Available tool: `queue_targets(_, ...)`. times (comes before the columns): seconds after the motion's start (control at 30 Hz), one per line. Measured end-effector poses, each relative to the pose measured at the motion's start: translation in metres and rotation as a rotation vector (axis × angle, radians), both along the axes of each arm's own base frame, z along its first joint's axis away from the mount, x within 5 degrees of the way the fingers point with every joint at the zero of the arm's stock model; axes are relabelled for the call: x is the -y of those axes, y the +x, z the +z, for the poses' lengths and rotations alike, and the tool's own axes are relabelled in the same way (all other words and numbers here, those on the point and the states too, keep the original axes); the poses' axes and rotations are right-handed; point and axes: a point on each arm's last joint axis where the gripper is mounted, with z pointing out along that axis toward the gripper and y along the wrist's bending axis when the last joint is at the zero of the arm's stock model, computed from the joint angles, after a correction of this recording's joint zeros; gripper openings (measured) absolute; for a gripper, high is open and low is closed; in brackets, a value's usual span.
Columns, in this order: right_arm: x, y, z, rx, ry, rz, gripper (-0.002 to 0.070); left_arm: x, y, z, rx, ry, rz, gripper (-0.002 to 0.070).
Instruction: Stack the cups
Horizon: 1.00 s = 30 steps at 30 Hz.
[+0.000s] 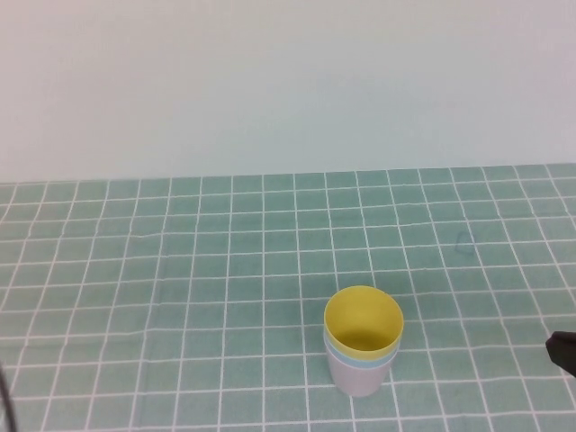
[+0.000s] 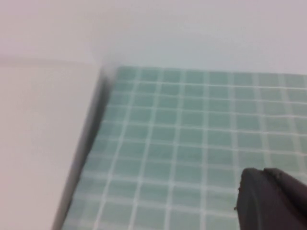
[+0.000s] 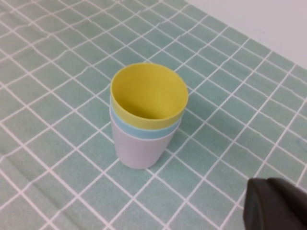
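Observation:
Three cups stand nested upright on the green tiled table: a yellow cup (image 1: 364, 320) inside a light blue cup (image 1: 360, 362) inside a pale lilac cup (image 1: 355, 380). The stack also shows in the right wrist view (image 3: 148, 96). My right gripper (image 3: 266, 183) is shut and empty, well above the table to the right of the stack and apart from it; its tip shows at the right edge of the high view (image 1: 562, 349). My left gripper (image 2: 261, 175) is shut and empty, over the table's far left part, away from the cups.
The green tiled mat (image 1: 180, 270) covers the table up to a white wall behind. In the left wrist view the mat's left edge (image 2: 96, 139) borders a bare white surface. The edge of my left gripper shows at the bottom left of the high view.

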Motion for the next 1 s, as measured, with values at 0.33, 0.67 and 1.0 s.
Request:
queue_targets(0.33, 0.000, 0.000, -0.002, -0.001, -0.005, 0.001, 0.0001, -0.038, -0.046, -0.051, -0.110, -0.022, 0.292, -0.0001)
queue_targets(0.67, 0.000, 0.000, -0.002, 0.002, -0.006, 0.001, 0.0000, -0.046, -0.057, -0.058, -0.192, -0.020, 0.395, -0.0001)
queue_targets(1.0, 0.001, -0.001, -0.003, -0.016, -0.019, 0.000, 0.0000, -0.037, -0.059, -0.074, -0.326, -0.005, 0.264, -0.0001)
